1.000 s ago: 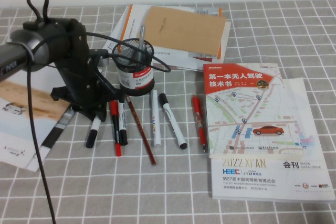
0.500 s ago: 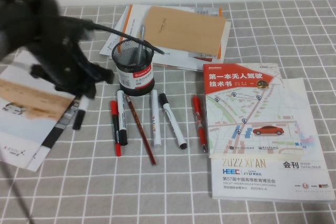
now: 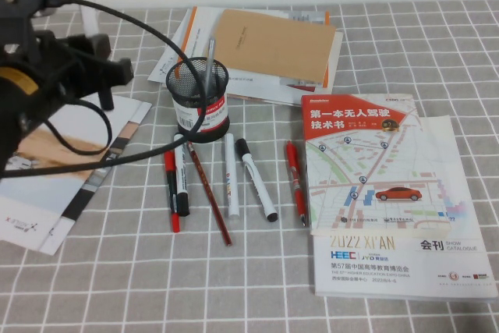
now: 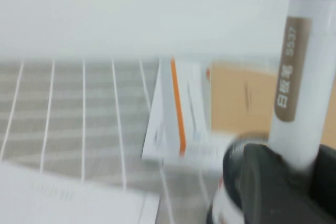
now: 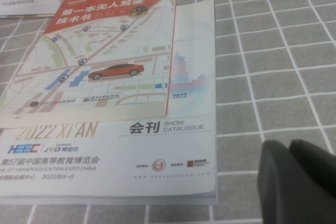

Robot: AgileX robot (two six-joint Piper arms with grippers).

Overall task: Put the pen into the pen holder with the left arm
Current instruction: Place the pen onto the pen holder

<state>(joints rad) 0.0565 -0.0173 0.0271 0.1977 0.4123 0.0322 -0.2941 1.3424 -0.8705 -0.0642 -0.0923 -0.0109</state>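
Since half a second ago the left arm (image 3: 31, 91) has lifted off the table and swung up, carrying the pen (image 3: 100, 52) away from the row of pens where its gripper stood a second ago. The pen now stands upright in the air at the table's far left, its white barrel rising above the left gripper (image 3: 101, 76) — clamped between the fingers, black cap downward. In the left wrist view the white barrel (image 4: 302, 77) with its tan label runs up out of the black fingers (image 4: 273, 182), which close tight on it.

The pen holder (image 3: 201, 99) sits on the checked cloth (image 3: 234, 286), to the right of the gripper and apart from it, with a grey pen (image 3: 209, 56) already standing inside. A black cable (image 3: 148, 37) loops from the arm across the holder's front.

In front of the holder lie several pens: a red-and-black one (image 3: 170, 189), a brown pencil (image 3: 209, 196), a slim white pen (image 3: 230, 177), a black-capped marker (image 3: 256, 181) and a red pen (image 3: 295, 181).

The right gripper (image 5: 296, 182) hovers low over the cloth beside the show catalogue (image 5: 173, 145), its fingers pressed together — holding nothing.
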